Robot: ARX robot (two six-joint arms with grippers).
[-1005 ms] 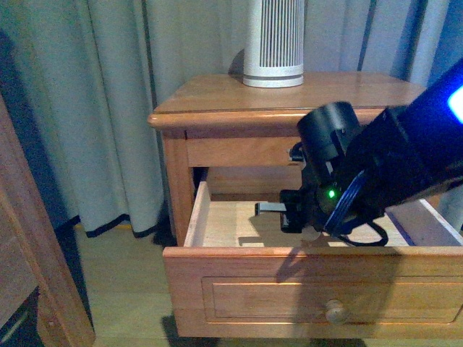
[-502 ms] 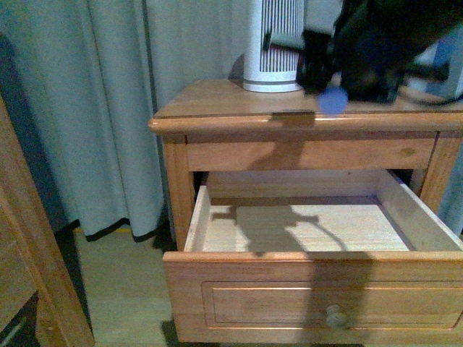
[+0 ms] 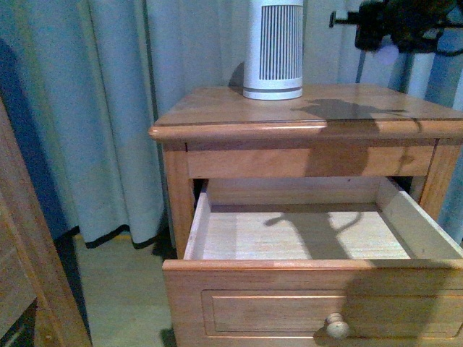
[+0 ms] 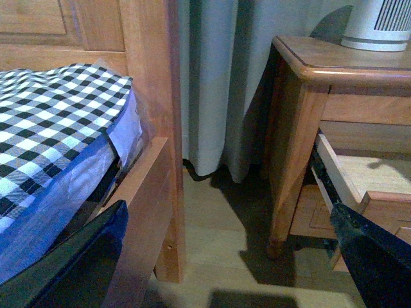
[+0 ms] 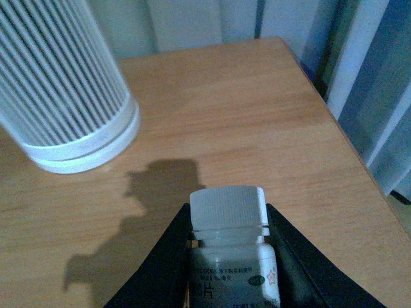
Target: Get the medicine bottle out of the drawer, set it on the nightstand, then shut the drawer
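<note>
My right gripper [image 3: 383, 32] hovers high above the right part of the nightstand top [image 3: 347, 108]. It is shut on the medicine bottle [image 5: 231, 256], a small white labelled bottle with a ribbed white cap, held between the black fingers [image 5: 160, 269] over the bare top. In the front view the bottle is only a pale blur [image 3: 388, 52]. The drawer [image 3: 311, 303] stands pulled out, its pale interior empty, its round knob [image 3: 335, 327] low at the front. My left gripper [image 4: 225, 269] is open and empty well above the floor, left of the nightstand [image 4: 308, 70].
A tall white slatted device [image 3: 273, 47] stands at the back left of the nightstand top, close to my right gripper. Curtains hang behind. A bed with a checked cover [image 4: 51, 122] and its wooden post [image 4: 151, 96] lie to the left.
My right gripper lifted the medicine bottle out of the drawer, passed the nightstand's front edge, and now hangs higher and further right above the top. The drawer stays open.
</note>
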